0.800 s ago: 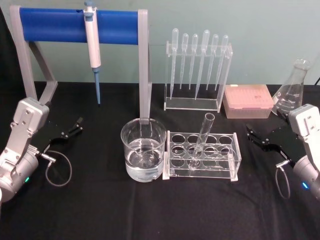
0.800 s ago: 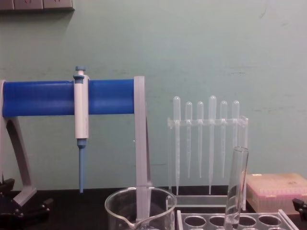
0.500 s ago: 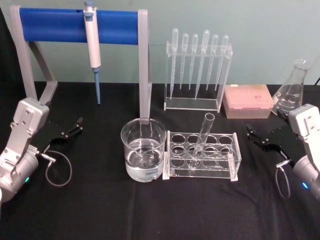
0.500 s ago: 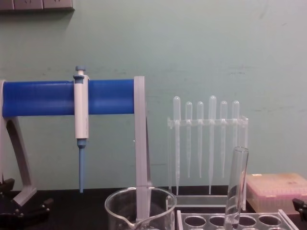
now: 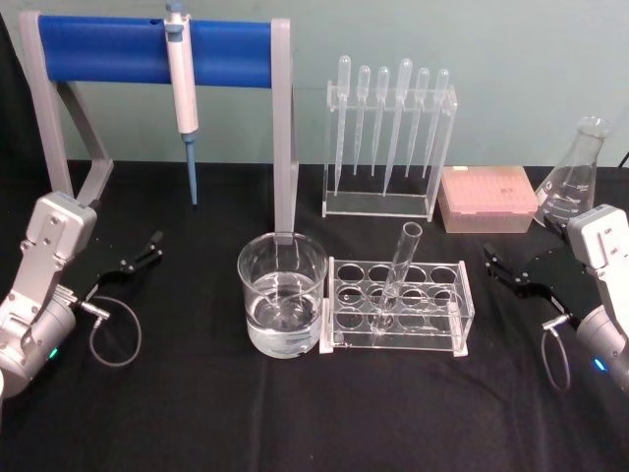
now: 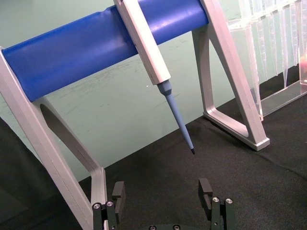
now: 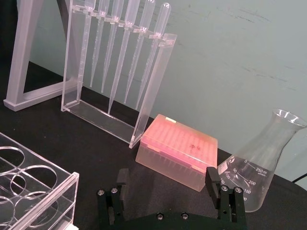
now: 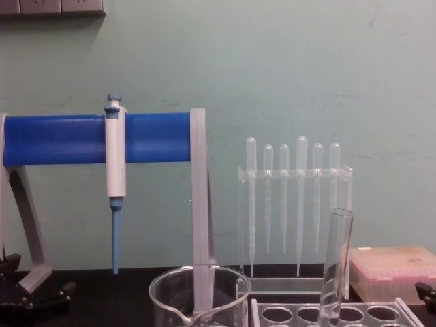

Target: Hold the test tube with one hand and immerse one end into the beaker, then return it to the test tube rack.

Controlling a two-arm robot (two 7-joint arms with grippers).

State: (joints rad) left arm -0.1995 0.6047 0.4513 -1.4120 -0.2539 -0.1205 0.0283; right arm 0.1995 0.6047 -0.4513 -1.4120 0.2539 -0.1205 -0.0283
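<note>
1. Black table [image 5: 295, 413]: tube [image 5: 398, 270] leans in the rack [image 5: 462, 295] beside the beaker [image 5: 257, 305].
2. Right gripper [image 5: 494, 264] sits near the rack, jaws wide and empty; left gripper [image 5: 149, 248] parked, equally open.
3. Best bet: pinch the tube high, lift straight.

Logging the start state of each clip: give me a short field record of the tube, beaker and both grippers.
test tube: leaning in the test tube rack, ungripped
beaker: left of the rack, holds clear liquid
left gripper: open, empty, parked far left
right gripper: open, empty, parked far right
task stage: tube not yet picked up
</note>
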